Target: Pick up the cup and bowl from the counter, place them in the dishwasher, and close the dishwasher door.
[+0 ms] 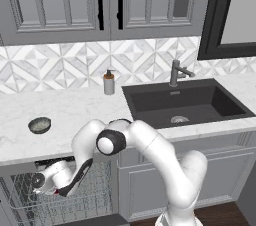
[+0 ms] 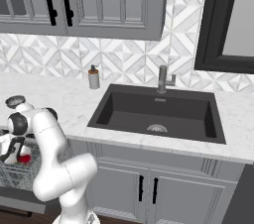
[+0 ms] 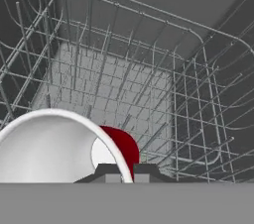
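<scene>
My gripper (image 3: 126, 171) is shut on the white rim of the red cup (image 3: 124, 149). It holds the cup on its side inside the dishwasher's grey wire rack (image 3: 124, 84). The right base view shows the cup (image 2: 24, 158) as a red patch by the hand, low in the rack (image 2: 12, 174). From the left base the arm bends down under the counter (image 1: 70, 107) and the gripper (image 1: 40, 182) is in the rack (image 1: 95, 195). The dark speckled bowl (image 1: 39, 125) sits on the counter above the dishwasher; the right base view has the bowl (image 2: 15, 101) at far left.
A grey soap dispenser (image 1: 109, 82) stands against the backsplash. A black sink (image 1: 185, 102) with a faucet (image 1: 176, 72) lies to the right. Grey cabinet doors (image 1: 200, 175) sit under the sink, beside the dishwasher opening.
</scene>
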{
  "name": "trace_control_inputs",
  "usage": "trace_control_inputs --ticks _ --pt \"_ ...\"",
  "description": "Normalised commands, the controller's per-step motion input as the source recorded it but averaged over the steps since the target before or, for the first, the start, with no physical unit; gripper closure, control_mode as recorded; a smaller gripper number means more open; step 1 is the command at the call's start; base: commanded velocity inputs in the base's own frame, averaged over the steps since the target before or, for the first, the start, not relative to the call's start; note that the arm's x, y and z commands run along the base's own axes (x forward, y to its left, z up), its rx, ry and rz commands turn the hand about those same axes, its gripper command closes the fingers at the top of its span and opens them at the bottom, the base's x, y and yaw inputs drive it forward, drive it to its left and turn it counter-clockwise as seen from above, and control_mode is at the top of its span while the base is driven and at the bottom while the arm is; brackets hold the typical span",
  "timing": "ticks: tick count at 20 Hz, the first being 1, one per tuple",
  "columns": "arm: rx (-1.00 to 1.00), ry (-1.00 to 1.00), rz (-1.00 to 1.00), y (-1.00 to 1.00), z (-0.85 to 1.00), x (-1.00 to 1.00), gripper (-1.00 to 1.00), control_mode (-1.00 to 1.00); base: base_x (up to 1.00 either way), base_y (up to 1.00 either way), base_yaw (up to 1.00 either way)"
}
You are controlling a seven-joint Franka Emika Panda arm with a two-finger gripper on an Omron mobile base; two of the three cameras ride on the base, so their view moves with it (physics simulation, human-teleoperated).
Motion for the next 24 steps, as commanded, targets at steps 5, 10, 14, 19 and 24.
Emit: trace_control_inputs --ticks 5,10,14,19,24 --pt "0.00 0.00 0.00 0.00 -0.92 0.03 1.00 -1.00 0.00 0.00 0.00" --pt "0.00 0.09 0.02 0.00 -0.31 -0.01 1.00 -1.00 0.00 0.00 0.00" --pt "0.00 0.00 0.00 0.00 0.00 0.00 -1.00 -1.00 0.00 0.00 0.00" --pt "0.00 -0.04 0.00 0.00 0.12 -0.06 -1.00 -1.00 0.00 0.00 0.00" --pt "0.00 -0.19 0.00 0.00 0.75 -0.13 -1.00 -1.00 0.00 0.00 0.00"
